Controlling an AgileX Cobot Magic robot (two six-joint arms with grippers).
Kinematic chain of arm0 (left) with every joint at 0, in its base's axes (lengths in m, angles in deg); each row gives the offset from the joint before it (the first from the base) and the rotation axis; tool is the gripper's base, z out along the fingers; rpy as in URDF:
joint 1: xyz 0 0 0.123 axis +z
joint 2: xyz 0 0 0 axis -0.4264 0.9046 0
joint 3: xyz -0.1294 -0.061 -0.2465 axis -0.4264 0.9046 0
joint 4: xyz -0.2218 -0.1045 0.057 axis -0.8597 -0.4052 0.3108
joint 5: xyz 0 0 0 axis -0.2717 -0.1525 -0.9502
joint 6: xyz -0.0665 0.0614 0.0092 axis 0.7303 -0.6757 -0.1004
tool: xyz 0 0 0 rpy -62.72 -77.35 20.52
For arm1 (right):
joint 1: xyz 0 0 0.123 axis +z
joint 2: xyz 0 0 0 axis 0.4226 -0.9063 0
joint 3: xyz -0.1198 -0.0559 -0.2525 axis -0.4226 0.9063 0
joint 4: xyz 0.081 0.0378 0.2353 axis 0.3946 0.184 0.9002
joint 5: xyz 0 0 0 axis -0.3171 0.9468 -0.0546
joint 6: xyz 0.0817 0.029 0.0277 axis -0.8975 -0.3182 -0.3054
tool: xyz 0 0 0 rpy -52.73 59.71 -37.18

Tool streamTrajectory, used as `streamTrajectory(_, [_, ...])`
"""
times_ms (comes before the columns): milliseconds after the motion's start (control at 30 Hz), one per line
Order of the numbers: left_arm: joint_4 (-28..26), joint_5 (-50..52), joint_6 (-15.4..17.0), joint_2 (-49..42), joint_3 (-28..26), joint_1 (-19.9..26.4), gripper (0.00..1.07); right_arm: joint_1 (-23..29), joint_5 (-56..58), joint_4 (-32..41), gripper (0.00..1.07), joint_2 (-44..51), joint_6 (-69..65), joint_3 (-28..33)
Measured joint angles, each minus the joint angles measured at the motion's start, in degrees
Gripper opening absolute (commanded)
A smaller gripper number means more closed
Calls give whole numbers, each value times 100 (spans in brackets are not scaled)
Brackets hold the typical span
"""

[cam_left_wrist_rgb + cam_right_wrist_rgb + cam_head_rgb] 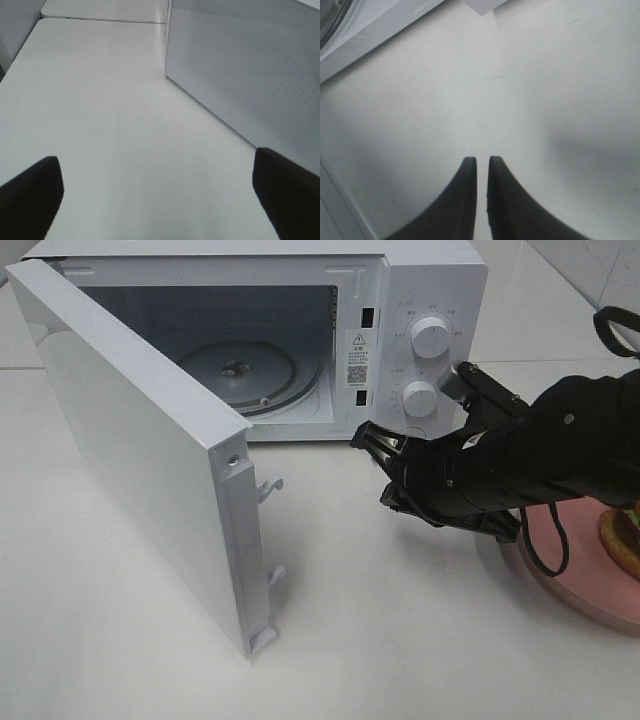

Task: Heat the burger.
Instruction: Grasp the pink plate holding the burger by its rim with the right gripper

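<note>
Right gripper [375, 452] hangs low over the desk [400, 640], fingers nearly pressed together with just a thin slit between them, pinching nothing. The microwave [430, 300] is right ahead of it, door [140, 460] swung open. The burger [622, 538] sits well to the right of it on a pink plate [585, 585], only partly in view. Left gripper [155, 160] is spread wide over the desk, holding nothing.
</note>
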Motion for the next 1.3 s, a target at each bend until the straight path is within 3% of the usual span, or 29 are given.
streamTrajectory(167, [0, 0, 0, 0, 0, 0, 97, -11, 521, -6, 12, 172, 917, 0])
streamTrajectory(433, [0, 0, 0, 0, 0, 0, 97, -521, 1879, -269, 15, 395, 2028, -166])
streamTrajectory(700, [0, 0, 0, 0, 0, 0, 97, -928, 3552, -1765, 17, 516, 2240, -802])
streamTrajectory(767, [0, 0, 0, 0, 0, 0, 97, -945, 4326, -2613, 19, 533, 2177, -1157])
streamTrajectory(867, [0, 0, 0, 0, 0, 0, 97, -945, 4521, -2819, 20, 539, 2103, -1238])
streamTrajectory(967, [0, 0, 0, 0, 0, 0, 97, -945, 4968, -3386, 28, 544, 1725, -1432])
streamTrajectory(1033, [0, 0, 0, 0, 0, 0, 97, -1049, 5174, -3782, 45, 567, 1278, -1524])
streamTrajectory(1067, [0, 0, 0, 0, 0, 0, 97, -1049, 5174, -3782, 45, 567, 1278, -1524])
streamTrajectory(1133, [0, 0, 0, 0, 0, 0, 97, -1192, 5265, -4028, 70, 659, 1089, -1547])
streamTrajectory(1167, [0, 0, 0, 0, 0, 0, 97, -1192, 5265, -4028, 70, 659, 1089, -1547])
streamTrajectory(1200, [0, 0, 0, 0, 0, 0, 97, -1272, 5283, -4137, 86, 733, 1054, -1547])
streamTrajectory(1233, [0, 0, 0, 0, 0, 0, 97, -1295, 5300, -4165, 93, 756, 1054, -1547])
streamTrajectory(1267, [0, 0, 0, 0, 0, 0, 97, -1295, 5300, -4165, 93, 756, 1054, -1547])
streamTrajectory(1300, [0, 0, 0, 0, 0, 0, 97, -1335, 5374, -4206, 102, 791, 1037, -1553])
